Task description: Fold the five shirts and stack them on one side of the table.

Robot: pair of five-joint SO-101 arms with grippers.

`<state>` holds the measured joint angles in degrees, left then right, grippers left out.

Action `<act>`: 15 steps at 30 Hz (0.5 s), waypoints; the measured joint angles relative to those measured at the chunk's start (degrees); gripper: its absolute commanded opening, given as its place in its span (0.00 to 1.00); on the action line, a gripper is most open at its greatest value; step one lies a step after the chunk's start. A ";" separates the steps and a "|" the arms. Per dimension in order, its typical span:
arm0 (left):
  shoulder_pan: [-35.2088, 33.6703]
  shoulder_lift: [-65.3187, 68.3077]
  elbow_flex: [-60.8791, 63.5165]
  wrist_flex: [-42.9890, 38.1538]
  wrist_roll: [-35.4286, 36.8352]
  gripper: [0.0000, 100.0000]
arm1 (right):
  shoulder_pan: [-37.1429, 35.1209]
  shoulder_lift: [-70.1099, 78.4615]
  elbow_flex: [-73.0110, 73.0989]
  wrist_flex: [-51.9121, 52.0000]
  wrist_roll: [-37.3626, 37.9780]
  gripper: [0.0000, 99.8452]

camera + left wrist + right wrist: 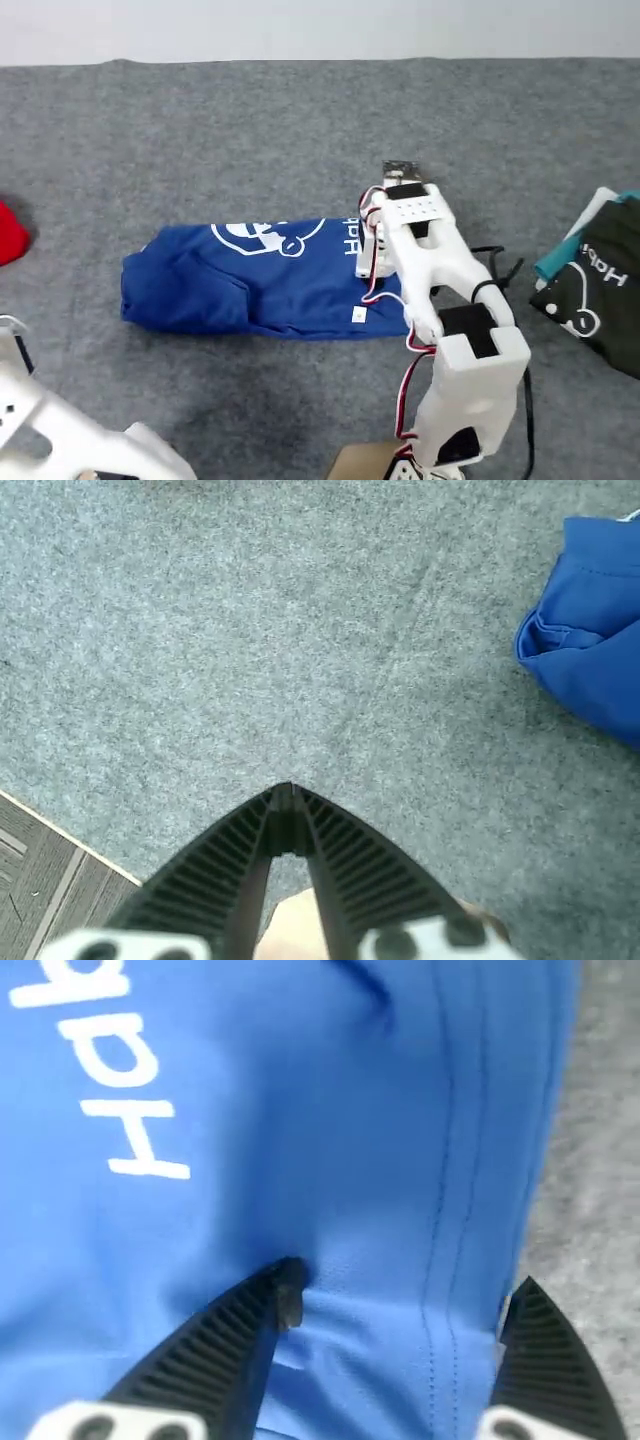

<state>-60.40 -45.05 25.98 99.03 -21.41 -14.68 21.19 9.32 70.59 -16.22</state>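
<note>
A: How are the jaws of the right gripper (405, 1290) found?
B: Spread wide, with nothing clamped. They are set over the blue shirt (300, 1110). One ribbed finger (235, 1335) is pressed into the cloth, and the other finger (545, 1345) is held at the stitched hem, beside the grey mat (600, 1160).
A: And the left gripper (288, 792)?
B: Its jaws are clenched tip to tip, and nothing is gripped between them. It is held above bare mat, near the edge where a wooden surface (40, 880) is seen. One end of the blue shirt is seen apart from it.
A: Where is the blue shirt laid?
B: It is laid across the middle of the mat, folded into a long band, white print uppermost. One end is covered by the right arm (440, 280).
A: What else is laid out?
B: A dark shirt (600, 290) with white print is laid at the mat's edge on the right arm's side, over a teal shirt (557, 258) and some white cloth (603, 198). A red shirt (8, 232) is seen at the opposite edge, on the side of the left arm (60, 430).
</note>
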 measured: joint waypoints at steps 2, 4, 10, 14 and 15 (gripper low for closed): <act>0.00 0.00 0.00 0.00 0.00 0.01 | -0.44 0.00 0.00 -0.09 0.00 0.33; 0.00 0.00 0.00 0.00 0.00 0.01 | -0.62 0.00 0.00 -0.09 0.00 0.33; 0.00 0.00 0.00 0.00 0.00 0.01 | -0.62 0.00 0.00 -0.09 0.00 0.33; 0.00 0.00 0.00 0.00 0.00 0.01 | -0.62 0.00 0.00 -0.09 0.00 0.33; 0.00 0.00 0.00 0.00 0.00 0.01 | -0.62 0.00 0.00 -0.09 0.00 0.33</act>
<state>-60.40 -45.05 25.98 99.03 -21.41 -15.30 21.19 9.32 70.51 -16.22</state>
